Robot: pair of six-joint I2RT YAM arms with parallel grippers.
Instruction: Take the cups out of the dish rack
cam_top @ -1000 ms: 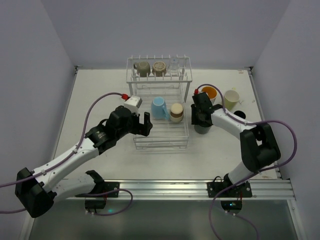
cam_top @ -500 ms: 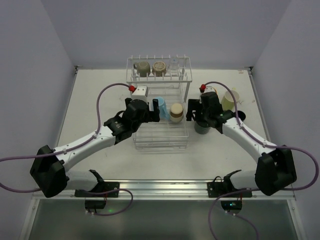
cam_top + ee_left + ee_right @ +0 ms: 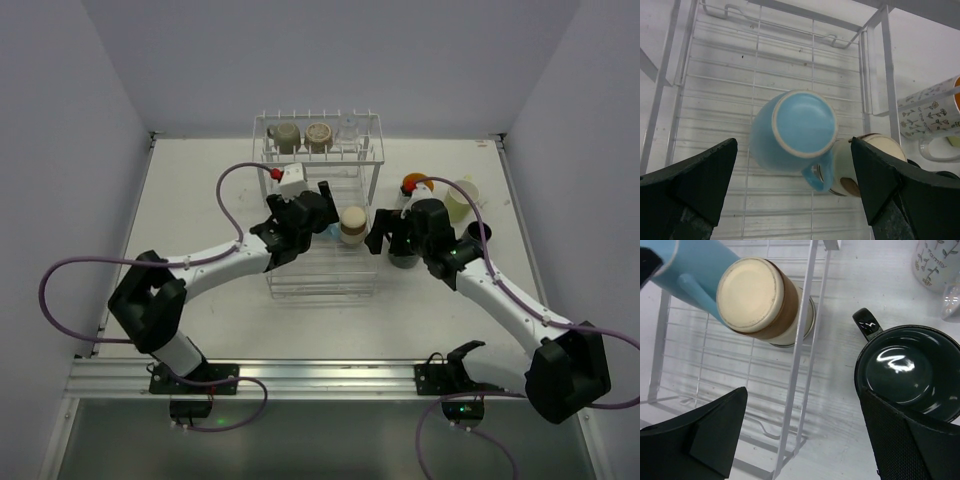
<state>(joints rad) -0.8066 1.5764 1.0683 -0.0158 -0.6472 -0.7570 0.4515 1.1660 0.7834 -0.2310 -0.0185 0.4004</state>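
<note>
Left tool (image 3: 793, 145) newly over blue cup (image 3: 800, 125)

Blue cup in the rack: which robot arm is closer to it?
Left. The left arm hangs right over the blue cup, jaws open on either side. The right arm is by the dark green cup, beside the rack.

white patterned cup (image 3: 936, 264), script word "Family" on its side, nothing else legible

The table (image 3: 200, 200) bears the dish rack (image 3: 322, 291), dark green cup (image 3: 910, 371), orange-lined cup (image 3: 932, 107) and pale cup (image 3: 462, 197)
</note>
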